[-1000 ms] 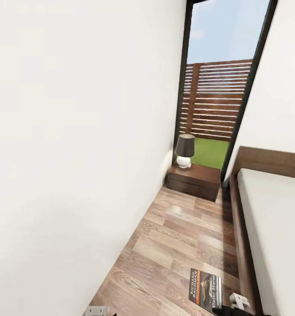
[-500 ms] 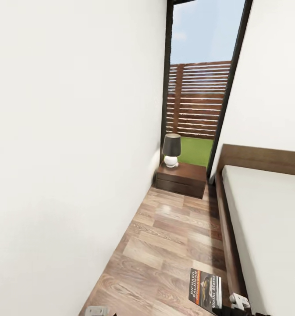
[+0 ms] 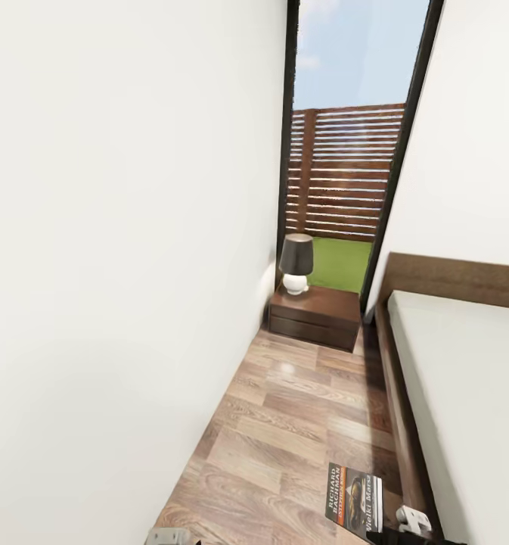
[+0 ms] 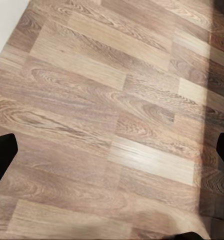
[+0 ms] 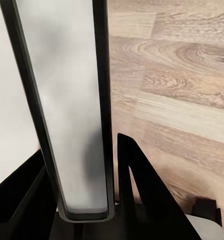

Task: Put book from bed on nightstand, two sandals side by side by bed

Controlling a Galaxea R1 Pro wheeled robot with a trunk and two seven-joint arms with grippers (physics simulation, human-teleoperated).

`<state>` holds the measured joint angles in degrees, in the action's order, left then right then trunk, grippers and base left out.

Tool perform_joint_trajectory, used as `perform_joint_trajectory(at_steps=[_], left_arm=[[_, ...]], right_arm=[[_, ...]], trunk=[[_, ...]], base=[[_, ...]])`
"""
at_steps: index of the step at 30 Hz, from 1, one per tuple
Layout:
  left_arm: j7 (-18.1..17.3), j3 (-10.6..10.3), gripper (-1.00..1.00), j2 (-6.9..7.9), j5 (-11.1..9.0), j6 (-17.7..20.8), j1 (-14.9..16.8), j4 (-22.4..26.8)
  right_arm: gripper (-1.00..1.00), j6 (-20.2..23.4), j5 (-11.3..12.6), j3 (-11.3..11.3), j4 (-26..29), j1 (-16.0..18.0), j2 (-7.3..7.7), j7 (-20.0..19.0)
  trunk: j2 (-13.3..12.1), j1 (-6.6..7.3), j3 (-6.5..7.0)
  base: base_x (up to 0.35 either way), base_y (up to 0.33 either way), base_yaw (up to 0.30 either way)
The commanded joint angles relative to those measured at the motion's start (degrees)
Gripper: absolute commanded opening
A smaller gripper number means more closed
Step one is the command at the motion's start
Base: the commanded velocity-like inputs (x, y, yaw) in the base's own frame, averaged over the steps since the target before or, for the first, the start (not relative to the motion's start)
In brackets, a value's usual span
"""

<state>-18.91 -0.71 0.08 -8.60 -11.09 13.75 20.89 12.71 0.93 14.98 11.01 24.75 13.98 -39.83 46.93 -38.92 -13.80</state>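
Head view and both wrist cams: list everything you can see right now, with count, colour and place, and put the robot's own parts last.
Book: one, dark cover with an orange band, held in the right gripper above the floor at the lower edge of the head view.
Nightstand: one, dark brown, against the wall ahead, left of the bed.
Lamp: one, dark shade on a white base, on the nightstand.
Bed: one, light-grey mattress in a dark brown frame, on the right.
Window: one, dark frame, behind the nightstand; brown slatted fence and green grass outside.
Floor: wood planks, between wall and bed.
Wall: white, on the left.
Right gripper: black fingers shut on the book's edge.
Left gripper: black fingertips wide apart over bare floor.
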Motion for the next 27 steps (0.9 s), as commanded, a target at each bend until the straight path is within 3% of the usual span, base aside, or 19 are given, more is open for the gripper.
perform_joint_trajectory(at_steps=[1, 7, 27], left_arm=[[-0.2, -0.1, 1.0, 0.01, -0.5, -0.1, 0.0, 0.0], [-0.2, -0.1, 1.0, 0.01, -0.5, -0.1, 0.0, -0.1], [-0.2, -0.1, 1.0, 0.01, -0.5, -0.1, 0.0, -0.1]], right_arm=[[-1.0, 0.6, 0.2, 0.4, 0.1, 0.0, -0.01, -0.2], [-1.0, 0.6, 0.2, 0.4, 0.1, 0.0, -0.01, -0.2], [-1.0, 0.6, 0.2, 0.4, 0.1, 0.0, -0.01, -0.2]], trunk=[[0.0, -0.04, -0.08], [0.0, -0.04, -0.08], [0.0, -0.04, -0.08]], base=[[0.325, 0.0, -0.069], [0.137, 0.0, -0.177], [0.006, 0.007, -0.25]])
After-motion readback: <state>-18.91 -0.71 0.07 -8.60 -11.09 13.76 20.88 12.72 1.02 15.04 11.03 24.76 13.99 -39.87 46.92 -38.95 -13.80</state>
